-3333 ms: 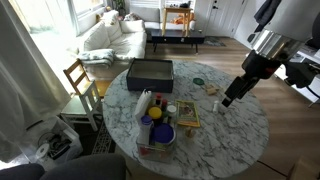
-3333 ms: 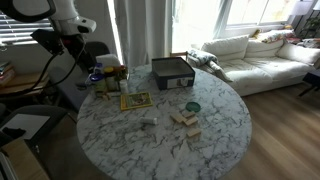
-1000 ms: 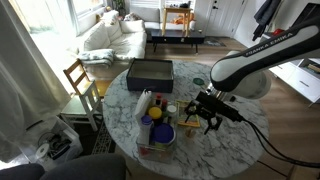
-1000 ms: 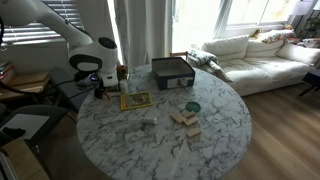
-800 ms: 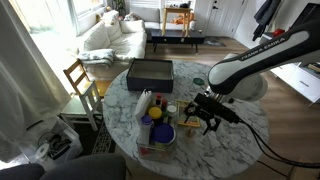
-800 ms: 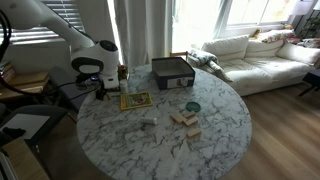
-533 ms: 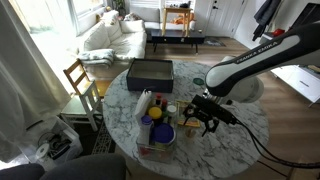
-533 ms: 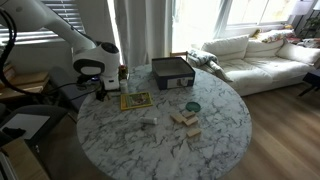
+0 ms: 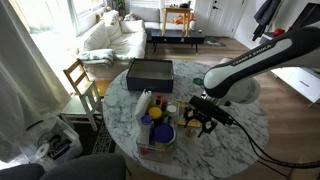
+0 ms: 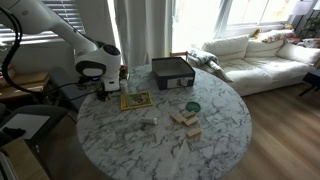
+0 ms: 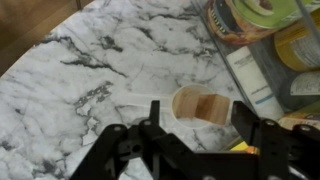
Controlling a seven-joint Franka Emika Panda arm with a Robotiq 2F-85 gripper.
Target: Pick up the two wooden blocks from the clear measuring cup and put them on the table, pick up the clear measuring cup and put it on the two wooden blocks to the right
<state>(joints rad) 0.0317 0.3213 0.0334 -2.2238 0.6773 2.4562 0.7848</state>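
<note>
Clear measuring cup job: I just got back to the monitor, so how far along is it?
Done: nothing that shows. The clear plastic measuring cup holds wood-coloured pieces inside it.
In hand: the open pincer hangs right by the cup, gripping nothing.
Left: lift the pieces out onto the round marble table, then carry the cup over and set it on the pale wooden blocks lying across the table.
</note>
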